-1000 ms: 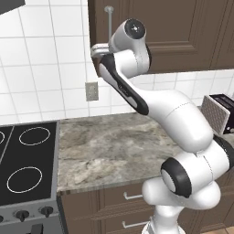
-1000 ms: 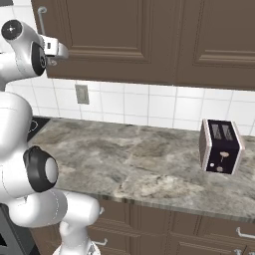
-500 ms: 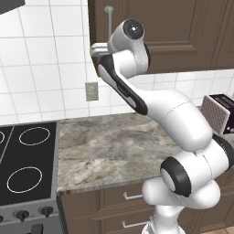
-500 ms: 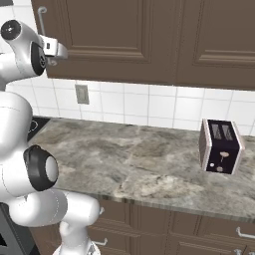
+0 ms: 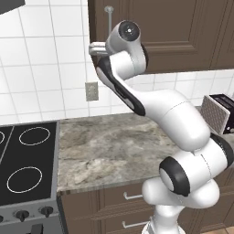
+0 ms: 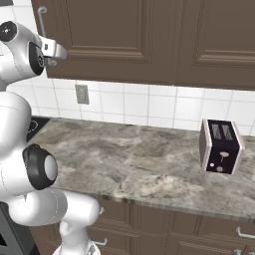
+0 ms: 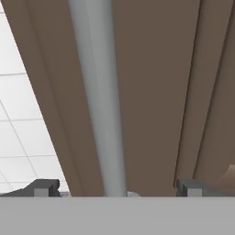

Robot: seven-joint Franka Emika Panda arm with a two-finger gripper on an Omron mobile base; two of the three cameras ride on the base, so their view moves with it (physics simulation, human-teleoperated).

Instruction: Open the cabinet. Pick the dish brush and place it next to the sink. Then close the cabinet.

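We see the cabinet [image 5: 173,32] hanging shut on the wall above the counter [image 6: 149,164], its long silver bar handle [image 7: 98,101] running upright down the door's left edge. Our pincer [image 7: 117,187] sits raised at that handle, jaws spread wide apart, the bar standing between the two fingertips [image 7: 45,187]. Right of the cabinet, a toaster [image 6: 220,146] stands on the counter.

Handle [image 7: 98,96] between open claw [image 7: 117,187] tips, untouched
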